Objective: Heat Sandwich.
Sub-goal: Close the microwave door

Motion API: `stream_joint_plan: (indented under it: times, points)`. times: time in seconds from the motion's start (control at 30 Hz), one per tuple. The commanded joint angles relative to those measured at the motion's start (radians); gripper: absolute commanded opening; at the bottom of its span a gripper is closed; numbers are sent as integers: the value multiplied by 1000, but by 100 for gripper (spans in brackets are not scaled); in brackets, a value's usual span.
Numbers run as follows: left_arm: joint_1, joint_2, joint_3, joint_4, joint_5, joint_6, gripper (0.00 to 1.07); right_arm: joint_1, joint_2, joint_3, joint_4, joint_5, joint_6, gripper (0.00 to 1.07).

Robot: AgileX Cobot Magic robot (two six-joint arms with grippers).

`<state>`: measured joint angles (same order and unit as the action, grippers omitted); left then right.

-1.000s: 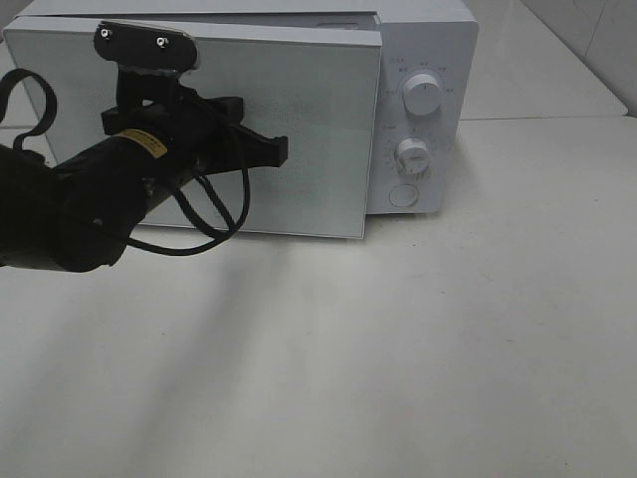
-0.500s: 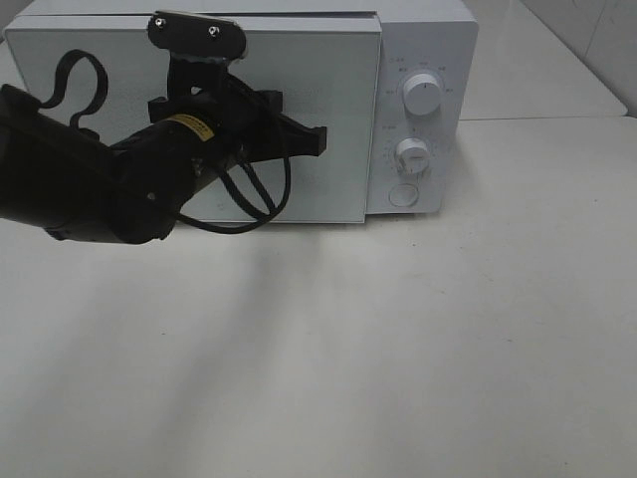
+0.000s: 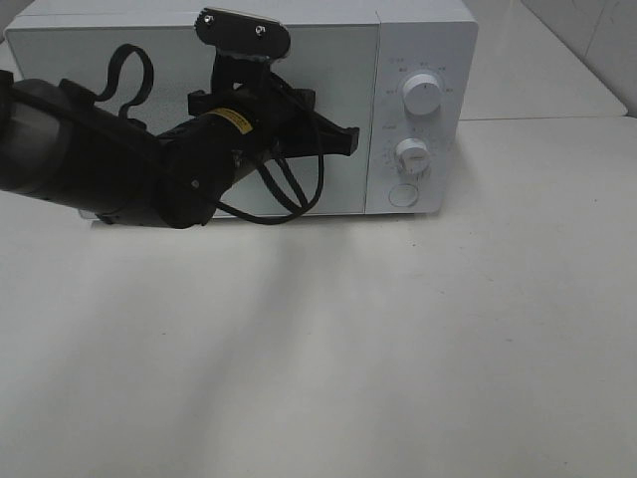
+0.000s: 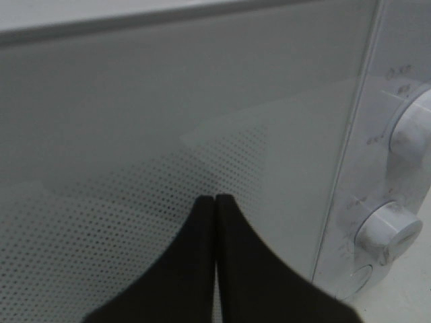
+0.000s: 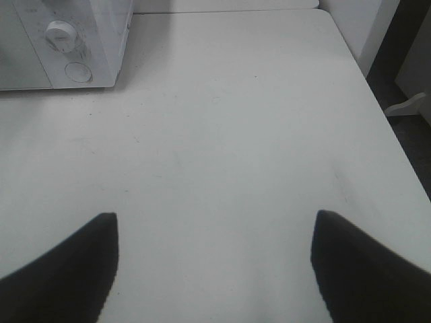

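Left gripper (image 4: pixel 215 200) pinched closed, tips at shut microwave (image 3: pixel 423 40) door (image 4: pixel 135 134); right gripper (image 5: pixel 215 217) spread open above table (image 5: pixel 222 101).

White microwave (image 3: pixel 428 30), dotted pale-grey door (image 3: pixel 338 70), 2 white knobs (image 3: pixel 422 97), black arm (image 3: pixel 100 169), white table (image 3: pixel 398 349).

I see the microwave (image 3: pixel 428 45) from high in front, left wrist view close against its door (image 4: pixel 135 134), right wrist view farther off over the table (image 5: pixel 222 134), all 3 share its lower dial (image 3: pixel 411 154).
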<state>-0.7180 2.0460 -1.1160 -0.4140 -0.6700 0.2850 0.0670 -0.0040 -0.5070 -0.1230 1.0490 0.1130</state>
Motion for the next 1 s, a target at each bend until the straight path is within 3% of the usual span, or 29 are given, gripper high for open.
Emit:
stream_joint_plan:
  times: [0.03,0.4,0.63,1.0]
  points:
    - [29,-3,-30,-73,-59,6,0,-4,-26,1,4,-11,-5,76]
    - [8,-17,-28,-69,-14,12,0,-4,-26,1,4,-11,-5,76]
    - [-12,-35,-22,-90,62,55,0,-4,-26,1,4,-11,-5,76]
    - [-21,-169,172,-109,67,53,0,-4,-26,1,4,-11,-5,76]
